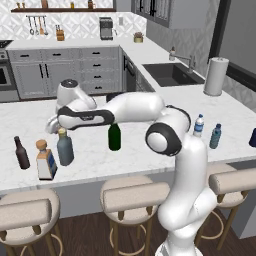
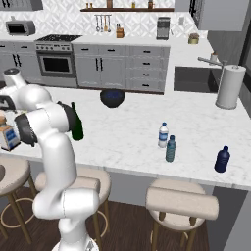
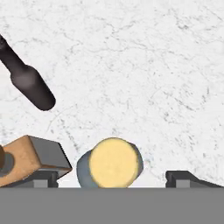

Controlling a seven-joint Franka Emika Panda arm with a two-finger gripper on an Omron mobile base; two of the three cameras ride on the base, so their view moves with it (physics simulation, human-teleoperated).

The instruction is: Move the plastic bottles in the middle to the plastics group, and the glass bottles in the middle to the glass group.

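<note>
The stout grey-blue glass bottle (image 1: pixel 65 148) with a tan cap (image 3: pixel 114 162) stands at the counter's left end, beside the glass group: a dark brown bottle (image 1: pixel 21 152) and a square blue-labelled bottle (image 1: pixel 46 160). My gripper (image 1: pixel 55 127) hovers straight over it, open; in the hand view the cap sits between the spread fingertips (image 3: pixel 188 178), untouched. The green wine bottle (image 1: pixel 114 136) stands mid-counter, partly behind my arm. At the right, the teal plastic bottle (image 1: pixel 215 136) stands by the whitish bottle (image 1: pixel 198 125), with the dark blue object (image 1: pixel 253 137) farther right.
A black bowl (image 2: pixel 112 97) sits at the counter's far side and a paper towel roll (image 2: pixel 230 87) at its right, near the sink (image 1: pixel 172 74). Stools (image 1: pixel 131 195) line the front edge. Bare marble lies between the wine bottle and the plastics.
</note>
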